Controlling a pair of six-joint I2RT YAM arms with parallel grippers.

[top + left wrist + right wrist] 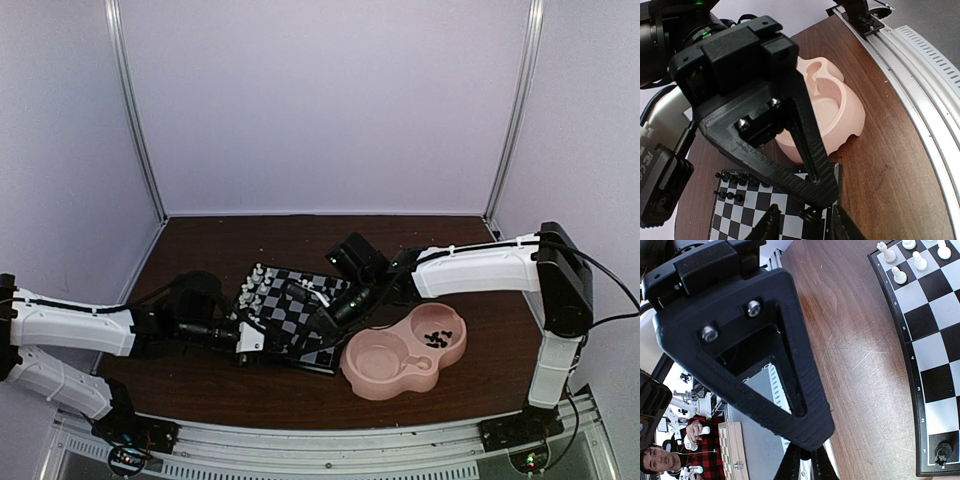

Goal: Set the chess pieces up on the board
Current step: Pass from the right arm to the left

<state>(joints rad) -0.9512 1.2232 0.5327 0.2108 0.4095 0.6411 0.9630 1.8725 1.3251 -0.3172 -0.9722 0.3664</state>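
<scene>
Brown wood table [200, 390], and the board [295, 318] sat mid-table, skewed a bit, w/ the pink dish [372, 372] just beside its rt side. Loose black pieces [437, 338] lay in the dish's rt bowl. White pieces [256, 282] lined the board's far-left edge. Both arms reached in over the board, the left from the left side, the right from the right.

Left wrist view: the left gripper [807, 227] was low over the board's dish-side edge. Its fingers [771, 225] were apart, w/ a black piece [810, 215] held in the air between them by the right gripper. A gap showed on each side of that piece, so no clamp by the left gripper as far as could be seen. More black men [729, 186] stood in two short rows further along the board, near its edge. The dish wall rose just beyond the gripper.

Right wrist view: the right gripper [804, 467] had its fingers closed on a black piece. Past it lay scratched table wood and the board's numbered edge. White pieces stood at the top end of that edge. A lone black piece [942, 450] stood on the corner square at the bottom end, by the "1". Whether the right gripper was over the board or just off it, couldn't tell from that angle; the top view put it above the board's rt half.
</scene>
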